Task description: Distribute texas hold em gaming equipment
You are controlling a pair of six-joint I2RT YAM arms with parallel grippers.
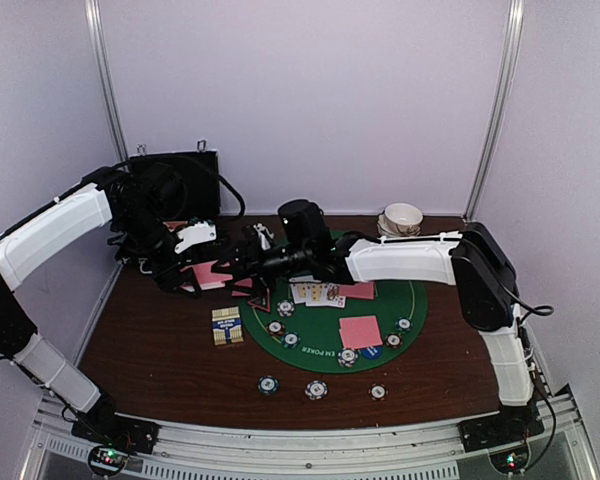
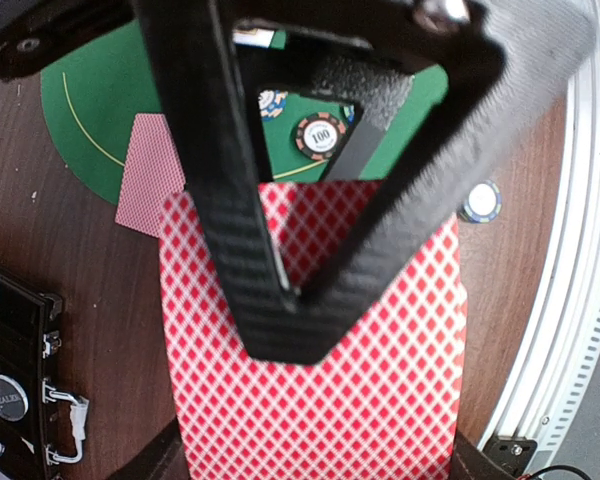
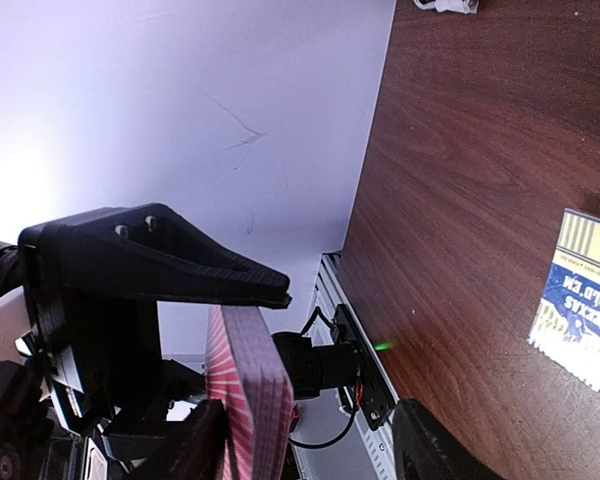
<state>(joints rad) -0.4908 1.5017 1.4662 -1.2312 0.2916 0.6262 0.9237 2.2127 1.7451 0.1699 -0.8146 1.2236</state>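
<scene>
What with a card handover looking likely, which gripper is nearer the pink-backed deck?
Left. The left gripper is clamped on the deck; the right gripper, open, straddles the deck's edge, contact unclear.

Card deck (image 2: 330,400), lower end off-frame

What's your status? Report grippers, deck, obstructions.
Left gripper shut on card deck, held off the table. Right gripper open, jaws either side of the deck. No obstruction seen; card box lies aside.
</scene>
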